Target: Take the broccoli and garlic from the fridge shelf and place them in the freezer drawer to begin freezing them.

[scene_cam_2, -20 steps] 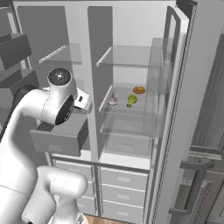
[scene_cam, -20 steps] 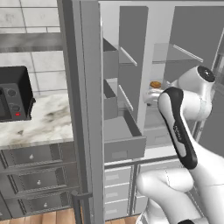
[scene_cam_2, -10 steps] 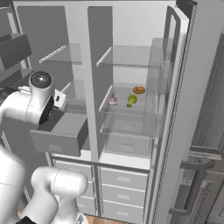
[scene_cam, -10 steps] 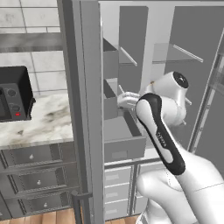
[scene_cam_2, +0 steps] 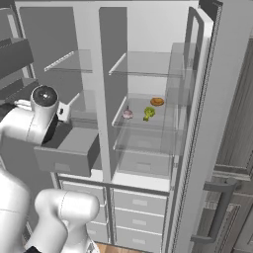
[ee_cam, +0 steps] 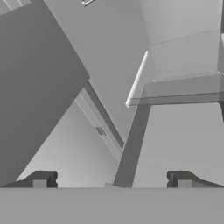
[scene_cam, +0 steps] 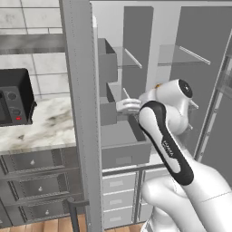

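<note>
Swinging left over the last second, the arm has carried its end effector (ee_cam: 112, 179) away from the right-hand fridge compartment and over to the freezer side, above the pulled-out freezer drawer (scene_cam_2: 66, 150). In the hand view the fingertips (ee_cam: 40, 180) stand wide apart with nothing between them, facing bare grey freezer walls and a shelf edge.

Nothing else has shifted except the freezer door, which has swung slightly further open. On the fridge shelf (scene_cam_2: 141, 124), the garlic (scene_cam_2: 127, 114) and the broccoli (scene_cam_2: 148, 113) sit close together but apart, with an orange-brown food item (scene_cam_2: 157, 102) just behind the broccoli. The drawer looks open, though its inside is partly hidden by the arm.

My reading: the drawer has been readied, neither vegetable has been fetched yet, and the arm must next swing back right to reach the shelf.
</note>
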Tool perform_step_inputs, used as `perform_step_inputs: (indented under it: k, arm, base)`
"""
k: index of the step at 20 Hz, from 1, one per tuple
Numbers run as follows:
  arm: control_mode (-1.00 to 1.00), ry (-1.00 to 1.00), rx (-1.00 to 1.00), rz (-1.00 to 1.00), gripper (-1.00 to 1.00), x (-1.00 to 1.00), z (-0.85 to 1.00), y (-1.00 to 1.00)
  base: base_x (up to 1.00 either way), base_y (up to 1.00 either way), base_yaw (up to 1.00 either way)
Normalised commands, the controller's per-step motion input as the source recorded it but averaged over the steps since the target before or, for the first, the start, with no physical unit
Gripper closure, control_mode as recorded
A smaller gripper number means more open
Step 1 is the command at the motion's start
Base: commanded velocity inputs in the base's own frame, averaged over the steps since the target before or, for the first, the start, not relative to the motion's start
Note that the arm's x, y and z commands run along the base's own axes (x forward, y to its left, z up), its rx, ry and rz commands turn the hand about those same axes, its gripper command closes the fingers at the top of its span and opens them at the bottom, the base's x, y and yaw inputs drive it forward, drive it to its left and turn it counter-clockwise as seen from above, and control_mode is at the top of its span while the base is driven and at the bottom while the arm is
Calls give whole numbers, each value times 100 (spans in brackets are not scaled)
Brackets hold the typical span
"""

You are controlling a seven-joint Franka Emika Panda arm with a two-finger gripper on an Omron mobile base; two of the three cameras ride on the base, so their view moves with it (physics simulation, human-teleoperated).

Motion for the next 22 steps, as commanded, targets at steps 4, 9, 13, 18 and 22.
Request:
perform_step_inputs:
  k: [4, 9, 13, 18, 22]
  arm:
    - [-100, -10, -19, -13, -100, 0, 11, -99]
    - [-100, -6, -22, -22, -100, 6, -4, -96]
    - [-100, 0, -11, -35, -100, 29, -27, -100]
    - [-100, -3, -5, -32, -100, 44, -7, -88]
    - [-100, 2, 0, -24, -100, 64, 0, -66]
  base:
    - [0, 0, 0]
    - [0, 0, 0]
    - [0, 0, 0]
    - [0, 0, 0]
    - [0, 0, 0]
